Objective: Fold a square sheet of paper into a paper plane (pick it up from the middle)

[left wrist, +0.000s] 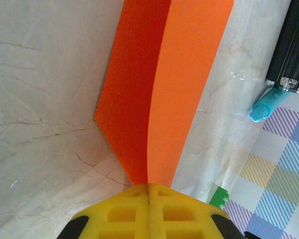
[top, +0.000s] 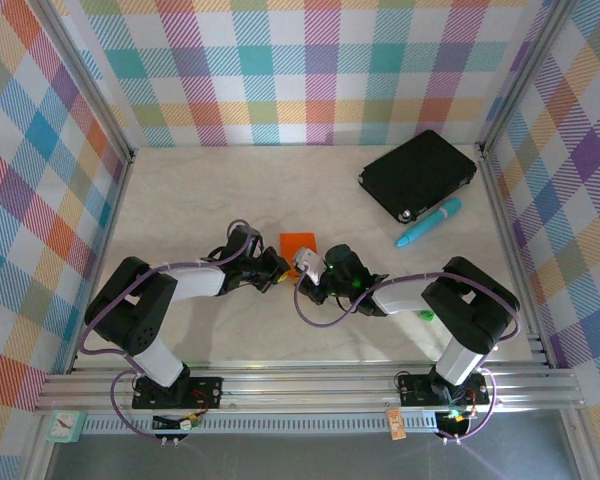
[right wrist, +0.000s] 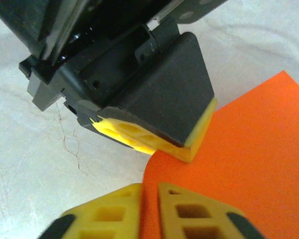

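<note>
Arms reached in from the near edge of the pale table [top: 180, 200] and met over its middle, wrists turned toward each other. The left gripper [left wrist: 148, 189] was clamped, its yellow fingers [left wrist: 119, 209] pressed flat together with no gap on the near tip of the square sheet of paper [left wrist: 164, 84]. The sheet was folded along a centre crease. From the left wrist it rose away from the fingers as two orange panels, the left one in shadow and the right one brighter. The right gripper [right wrist: 149, 196] sat just beside the left one. Its yellow fingers [right wrist: 199, 214] were parted by a narrow slot, and orange showed in that slot. From the right wrist the left gripper's black housing and yellow pads met a rounded edge of the sheet, with the rest of the orange spread to the right. From above, the sheet showed as a small orange patch just beyond both grippers, near the table's centre. A small green block [top: 425, 315] lay beside the right arm's elbow. Farther back and to the right, well apart from the paper, lay a teal pen [top: 429, 222], with a black rectangular pad [top: 417, 172] beyond it near the far right corner. Plaid walls [top: 300, 70] closed in the table.
</note>
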Robot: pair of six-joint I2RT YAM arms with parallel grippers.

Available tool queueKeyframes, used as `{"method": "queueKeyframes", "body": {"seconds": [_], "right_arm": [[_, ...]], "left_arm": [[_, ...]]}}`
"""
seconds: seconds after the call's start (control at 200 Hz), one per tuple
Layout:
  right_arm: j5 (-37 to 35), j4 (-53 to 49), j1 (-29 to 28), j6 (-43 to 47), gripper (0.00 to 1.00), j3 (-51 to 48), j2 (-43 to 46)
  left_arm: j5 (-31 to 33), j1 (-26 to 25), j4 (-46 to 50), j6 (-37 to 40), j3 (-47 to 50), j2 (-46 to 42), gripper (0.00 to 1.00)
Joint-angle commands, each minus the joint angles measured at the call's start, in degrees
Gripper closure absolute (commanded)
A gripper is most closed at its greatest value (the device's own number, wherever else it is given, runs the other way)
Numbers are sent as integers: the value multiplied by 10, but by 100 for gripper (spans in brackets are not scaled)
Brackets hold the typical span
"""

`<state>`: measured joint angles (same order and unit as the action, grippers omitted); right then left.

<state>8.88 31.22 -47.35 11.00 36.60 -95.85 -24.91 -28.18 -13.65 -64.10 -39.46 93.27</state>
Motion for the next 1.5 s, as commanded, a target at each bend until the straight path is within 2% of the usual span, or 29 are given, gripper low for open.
{"method": "queueKeyframes", "body": {"seconds": [0.0,0.11,0.185,0.275,0.45,0.725,1.0,1.225,1.495], "right_arm": [[14,-31,-4,-9,89,8,-4],[28,-41,-4,-26,92,5,4],[44,-44,-4,-43,94,3,9],[62,-47,-4,-74,95,1,14],[98,-45,-4,-121,95,-7,24],[125,-47,-4,-177,95,-7,19],[138,-60,-3,-199,95,2,3],[97,-107,2,-216,95,25,-13],[59,-152,25,-250,95,49,-27]], "left_arm": [[17,25,20,-1,10,-40,86],[38,49,75,31,11,-78,71],[59,58,114,58,5,-99,65],[67,60,137,87,-10,-111,63],[31,53,107,96,-36,-77,62],[15,17,140,125,-116,39,73],[16,4,195,151,-165,108,84],[28,0,244,170,-179,146,93],[28,-2,262,187,-176,164,97]]}}
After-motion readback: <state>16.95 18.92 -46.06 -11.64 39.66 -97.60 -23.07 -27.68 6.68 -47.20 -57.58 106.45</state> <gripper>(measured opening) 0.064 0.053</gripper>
